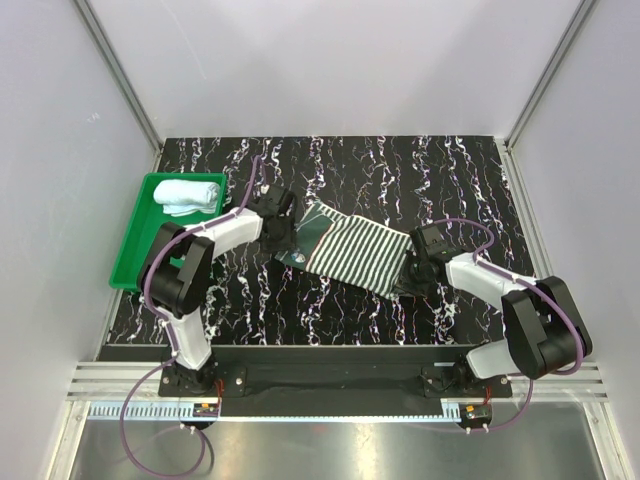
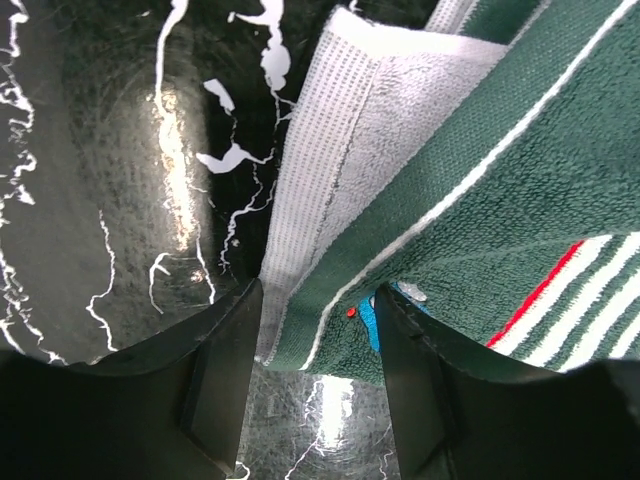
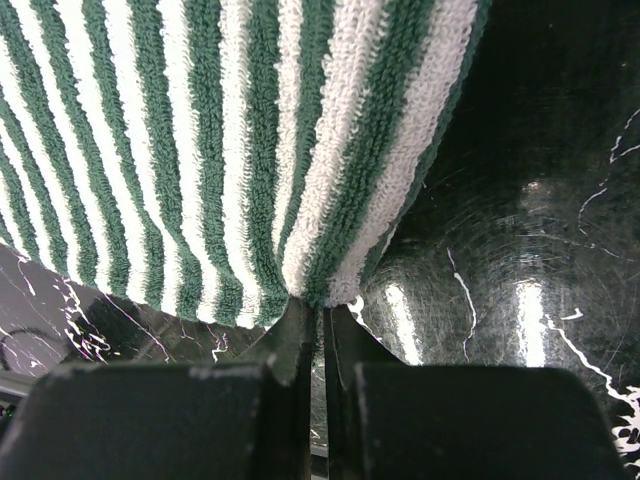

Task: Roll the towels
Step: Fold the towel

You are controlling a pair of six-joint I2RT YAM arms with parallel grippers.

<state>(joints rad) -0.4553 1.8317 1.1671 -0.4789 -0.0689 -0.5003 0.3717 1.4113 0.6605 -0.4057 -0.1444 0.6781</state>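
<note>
left arm: reached forward over the table from its base, wrist angled down toward the middle
left gripper (image 2: 315, 330): jaws held partly apart, a towel corner sitting between the fingers (image 2: 225, 380), not pinched
right arm: folded low, elbow out to the right, wrist pointed left
right gripper (image 3: 322, 325): jaws clamped tight on the striped towel (image 1: 362, 254) edge

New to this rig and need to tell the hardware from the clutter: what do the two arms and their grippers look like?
Both arms match: white links with bulky black joint housings, on black bases bolted to a black bar. A purple cable loops along the left arm and the right arm. The left gripper and right gripper have flat, matte black fingers. No markings are readable.
</note>
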